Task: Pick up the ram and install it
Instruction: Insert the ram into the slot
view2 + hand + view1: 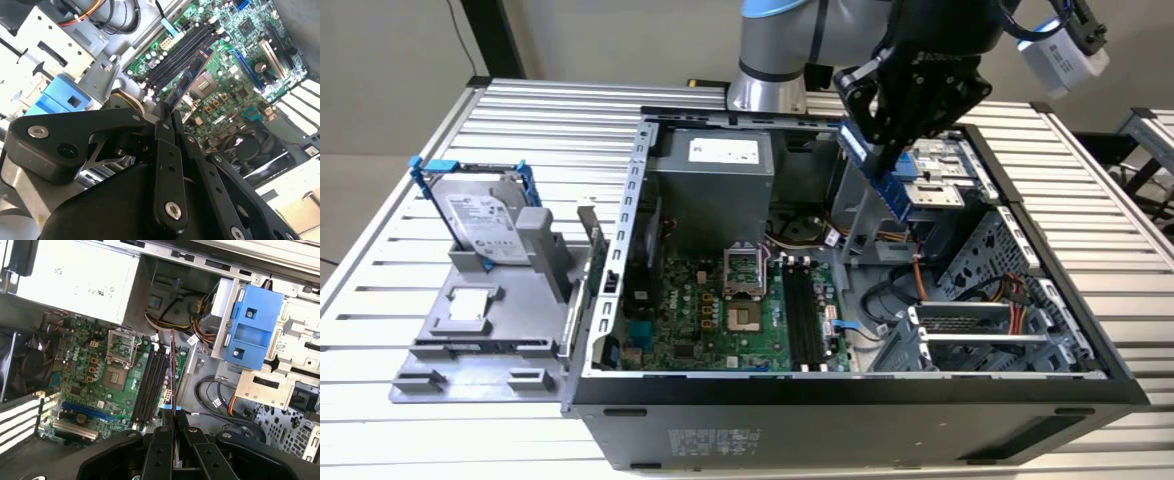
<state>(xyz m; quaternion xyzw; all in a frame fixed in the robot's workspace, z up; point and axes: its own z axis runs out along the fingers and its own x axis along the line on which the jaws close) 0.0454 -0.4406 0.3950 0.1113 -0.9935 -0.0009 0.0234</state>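
The gripper [891, 150] of the robot arm hangs over an open computer case [854, 385], its 2 black fingers [161, 150] closed tight on the middle of the ram [887, 185]. The thin blue stick sticks out on both sides of the fingertips, tilted in the exterior view. In the first wrist view the gripper [172, 421] holds the ram [172, 370] edge-on, a narrow line running alongside the long black memory slots [150, 385]. In the second wrist view the gripper [167, 112] shows the ram [189, 80] by its flat face, with a row of dark chips. The stick appears to hang clear of the slots [803, 310], though the gap is hard to judge.

The slots sit on the green motherboard [720, 310] at the bottom of the case, beside the silver processor socket [120, 377]. A grey power supply [720, 165] fills the far corner, and a blue drive bracket [255, 325] sits near the gripper on a metal bay. A black fan [245, 147] lies at the board's edge.

On the slatted metal table [427, 440], toward the exterior view's left, a silver hard drive [487, 220] in a blue frame stands propped on a grey stand [480, 320], well apart from the arm.
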